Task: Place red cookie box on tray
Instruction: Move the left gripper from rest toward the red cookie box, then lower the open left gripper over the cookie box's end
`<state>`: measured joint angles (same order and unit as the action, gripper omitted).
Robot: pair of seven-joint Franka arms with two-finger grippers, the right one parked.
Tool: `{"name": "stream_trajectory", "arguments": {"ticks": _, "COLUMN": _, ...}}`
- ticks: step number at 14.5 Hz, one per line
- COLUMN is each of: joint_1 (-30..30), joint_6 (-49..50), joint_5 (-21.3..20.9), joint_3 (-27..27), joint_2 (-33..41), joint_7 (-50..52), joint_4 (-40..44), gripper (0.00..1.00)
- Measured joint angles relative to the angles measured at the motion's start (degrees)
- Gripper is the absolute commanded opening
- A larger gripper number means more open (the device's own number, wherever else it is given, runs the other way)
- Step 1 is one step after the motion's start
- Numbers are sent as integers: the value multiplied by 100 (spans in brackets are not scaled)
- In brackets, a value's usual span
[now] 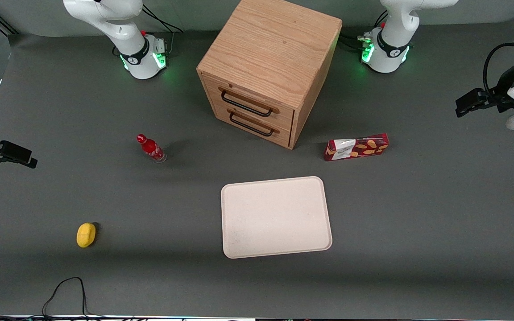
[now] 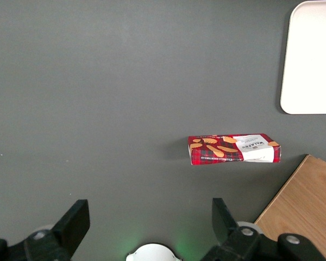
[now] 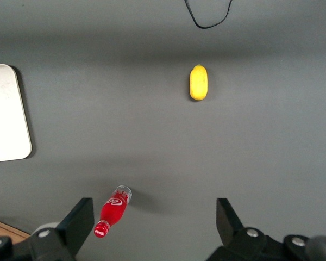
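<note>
The red cookie box (image 1: 356, 147) lies on the dark grey worktop (image 1: 417, 214), resting on a narrow side so that its printed face with the white label panel and cookie pictures looks toward the front camera. Its long axis runs roughly along the length of the worktop, with a slight slant: the end toward the working arm's end of the worktop sits a little farther from the front camera than the label end. The label end points toward the wooden drawer cabinet (image 1: 266, 67), which stands beside the box, near but apart from it.

The tray (image 1: 276, 217) lies flat on the worktop, nearer to the front camera than the box and clear of it, with a strip of bare worktop between them.

The claw (image 2: 148, 228) hangs above the worktop at the working arm's end, well apart from the box and touching nothing. Its fingers (image 2: 73, 223) are spread wide, and in the left wrist view the box (image 2: 234, 149) shows past the gap between them.

A small red soda bottle (image 1: 151, 148) and a yellow object (image 1: 86, 234) sit toward the parked arm's end.
</note>
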<state>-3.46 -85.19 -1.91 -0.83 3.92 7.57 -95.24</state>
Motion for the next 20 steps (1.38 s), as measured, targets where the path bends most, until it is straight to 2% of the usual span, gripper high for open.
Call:
{"name": "stream_trajectory", "arguments": {"ticks": 3, "joint_1": -4, "joint_6": 190, "joint_5": 5, "joint_3": 26, "joint_2": 1, "joint_7": -10, "joint_4": 109, "gripper": 100}}
{"name": "stream_trajectory", "arguments": {"ticks": 6, "joint_1": -71, "joint_6": 702, "joint_5": 21, "joint_3": 346, "joint_2": 6, "joint_7": -301, "joint_4": 257, "gripper": 100}}
{"name": "stream_trajectory", "arguments": {"ticks": 10, "joint_1": -161, "joint_6": 1179, "joint_5": 39, "joint_3": 1160, "joint_2": 152, "joint_7": -1516, "joint_4": 371, "gripper": 100}}
{"name": "stream_trajectory", "arguments": {"ticks": 13, "joint_1": -270, "joint_6": 1171, "joint_5": 84, "joint_3": 1542, "joint_2": 463, "joint_7": -2919, "joint_4": 393, "gripper": 100}}
{"name": "stream_trajectory", "arguments": {"ticks": 15, "joint_1": -274, "joint_6": 1151, "joint_5": 463, "joint_3": 1397, "joint_2": 606, "joint_7": -4237, "joint_4": 380, "gripper": 100}}
{"name": "stream_trajectory", "arguments": {"ticks": 17, "joint_1": -246, "joint_6": 1053, "joint_5": 755, "joint_3": 1001, "joint_2": 603, "joint_7": -5303, "joint_4": 333, "gripper": 100}}
{"name": "stream_trajectory", "arguments": {"ticks": 20, "joint_1": -210, "joint_6": 948, "joint_5": 846, "joint_3": 804, "joint_2": 569, "joint_7": -6015, "joint_4": 263, "gripper": 100}}
